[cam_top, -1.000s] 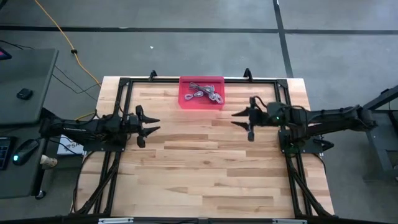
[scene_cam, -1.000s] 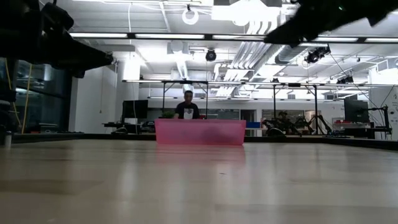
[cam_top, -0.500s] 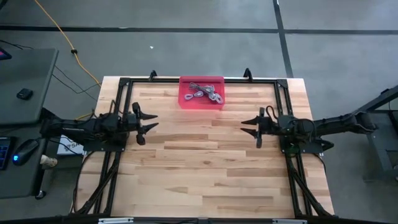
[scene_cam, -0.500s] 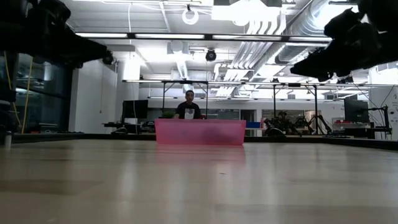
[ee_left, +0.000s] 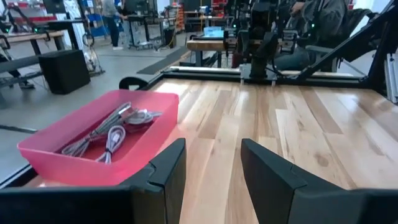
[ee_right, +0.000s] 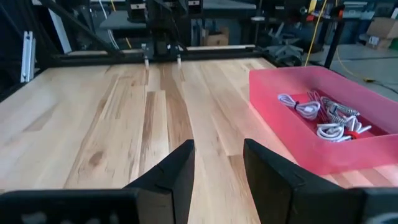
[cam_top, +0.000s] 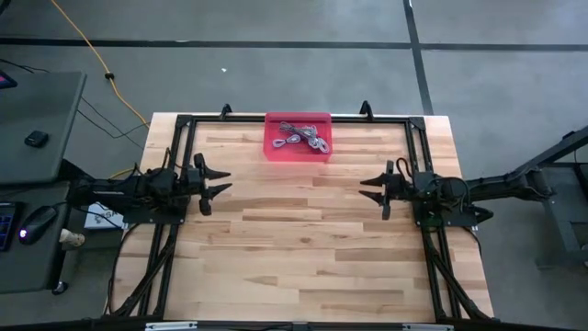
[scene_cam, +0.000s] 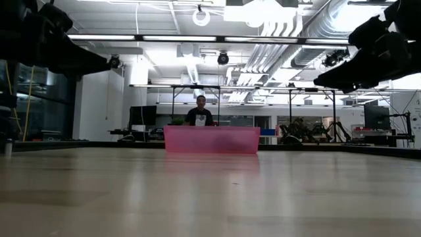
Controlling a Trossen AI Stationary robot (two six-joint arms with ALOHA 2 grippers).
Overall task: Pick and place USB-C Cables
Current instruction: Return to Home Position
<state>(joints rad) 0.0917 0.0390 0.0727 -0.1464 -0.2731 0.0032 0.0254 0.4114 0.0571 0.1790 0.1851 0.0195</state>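
Note:
Several grey braided USB-C cable bundles [cam_top: 301, 138], one with a red tie, lie inside a pink bin [cam_top: 274, 150] at the table's far edge; they also show in the left wrist view [ee_left: 112, 132] and the right wrist view [ee_right: 323, 118]. My left gripper [cam_top: 220, 180] hovers open over the left side of the table, its fingers pointing right. My right gripper [cam_top: 368, 185] hovers open over the right side, pointing left. Both are above the wood and away from the bin.
The pink bin [scene_cam: 210, 139] stands by its base on the wooden table [cam_top: 294, 257], centred at the far edge. A black frame [cam_top: 184, 124] runs around the tabletop. A yellow cord [cam_top: 87, 46] lies on the floor beyond the table. A person stands far behind the bin.
My right gripper has drawn back from near the bin toward the table's right edge and a little toward the near edge, staying open. My left gripper has pulled back slightly toward the left edge. The cables stay in the bin.

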